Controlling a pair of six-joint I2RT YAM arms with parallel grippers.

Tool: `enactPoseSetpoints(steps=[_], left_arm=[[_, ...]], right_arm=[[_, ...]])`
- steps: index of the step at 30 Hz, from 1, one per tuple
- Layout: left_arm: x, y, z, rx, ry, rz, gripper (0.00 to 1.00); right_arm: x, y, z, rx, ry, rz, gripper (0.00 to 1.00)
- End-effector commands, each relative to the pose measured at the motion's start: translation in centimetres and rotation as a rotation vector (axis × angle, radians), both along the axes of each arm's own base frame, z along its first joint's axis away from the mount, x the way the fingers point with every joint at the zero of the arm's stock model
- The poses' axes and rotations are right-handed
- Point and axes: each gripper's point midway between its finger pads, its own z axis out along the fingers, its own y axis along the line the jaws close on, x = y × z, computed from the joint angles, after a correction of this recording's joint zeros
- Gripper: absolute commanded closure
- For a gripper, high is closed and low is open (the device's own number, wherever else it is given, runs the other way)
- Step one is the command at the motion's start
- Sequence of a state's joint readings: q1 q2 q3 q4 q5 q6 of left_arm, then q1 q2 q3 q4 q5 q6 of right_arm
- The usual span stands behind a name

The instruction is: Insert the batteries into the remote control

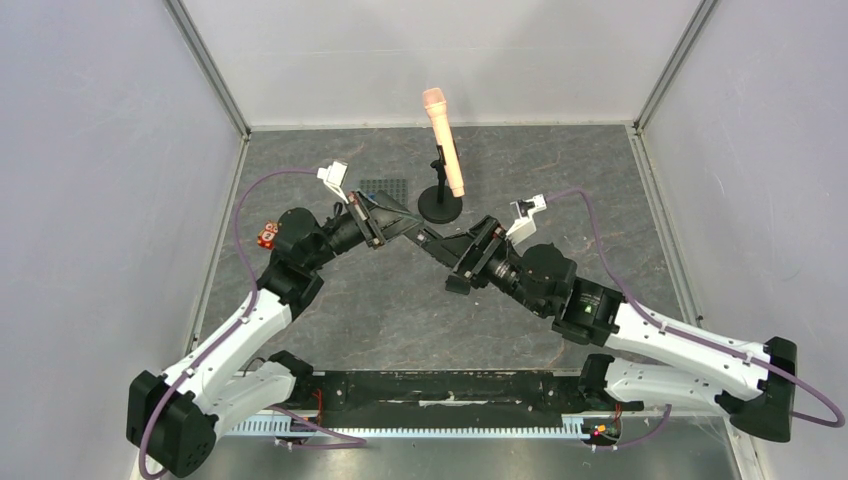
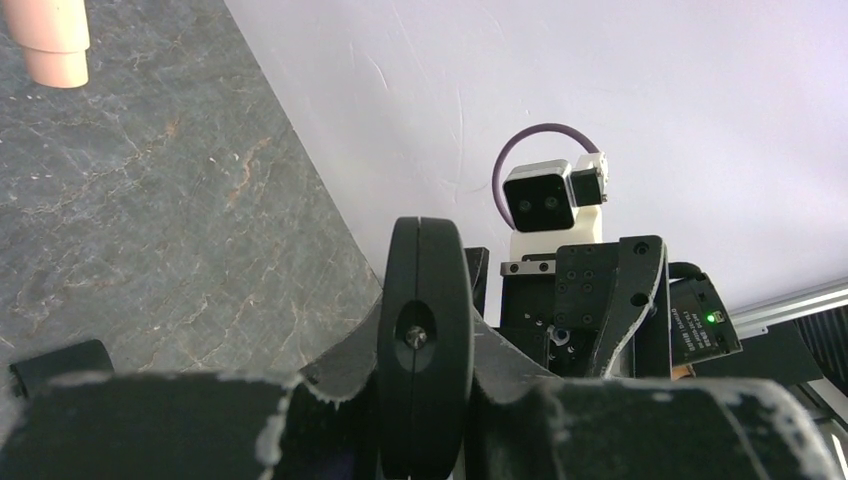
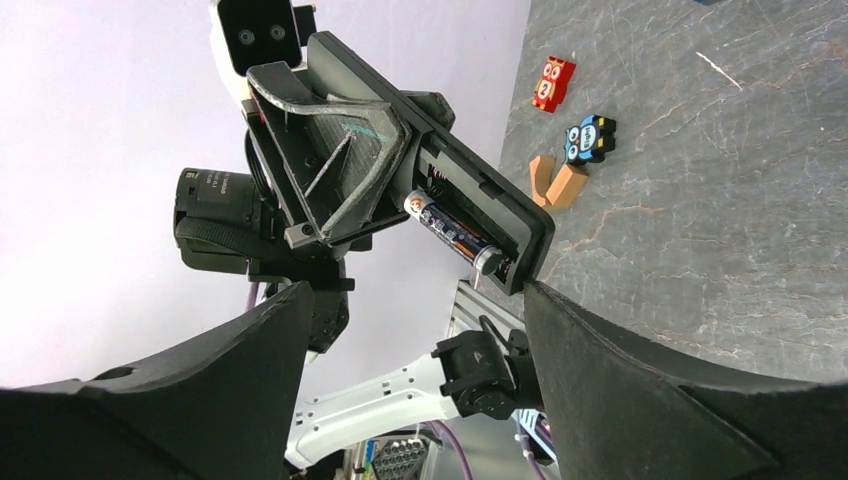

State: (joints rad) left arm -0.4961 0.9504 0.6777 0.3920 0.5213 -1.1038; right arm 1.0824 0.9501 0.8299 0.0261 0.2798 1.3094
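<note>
Left claw (image 3: 335, 165) clamps the remote control (image 3: 480, 195), long axis aimed at the right claw (image 3: 415, 300). That claw gapes empty, facing the battery (image 3: 452, 232).

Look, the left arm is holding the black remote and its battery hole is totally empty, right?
Not quite. The left gripper does hold the remote control, but its battery hole is not empty: one battery lies in the open compartment. The right wrist view shows it.
</note>
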Motion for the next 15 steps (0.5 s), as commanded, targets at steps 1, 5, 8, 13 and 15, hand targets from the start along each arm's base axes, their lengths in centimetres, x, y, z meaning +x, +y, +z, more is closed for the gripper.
enactPoseSetpoints(steps=[1, 5, 8, 13, 15], left_arm=[[-2.6, -0.4, 3.2, -0.084, -0.043, -0.09, 0.98], [-2.7, -0.3, 3.6, -0.108, -0.045, -0.081, 0.98], [-2.7, -0.1, 4.2, -0.127, -0.051, -0.074, 0.98], [-2.7, 0.0, 4.5, -0.135, -0.055, -0.069, 0.98], [-2.6, 0.0, 4.3, -0.133, -0.052, -0.07, 0.98]], right_arm=[[0.9, -1.2, -1.0, -0.009, -0.003, -0.06, 0.21], [1.0, -2.2, -1.0, -0.02, -0.018, -0.087, 0.21], [1.1, -2.8, -0.8, -0.022, -0.023, -0.107, 0.19], [1.1, -3.7, -1.2, -0.042, -0.025, -0.128, 0.19], [1.1, -3.8, -0.9, -0.041, -0.033, -0.131, 0.19]])
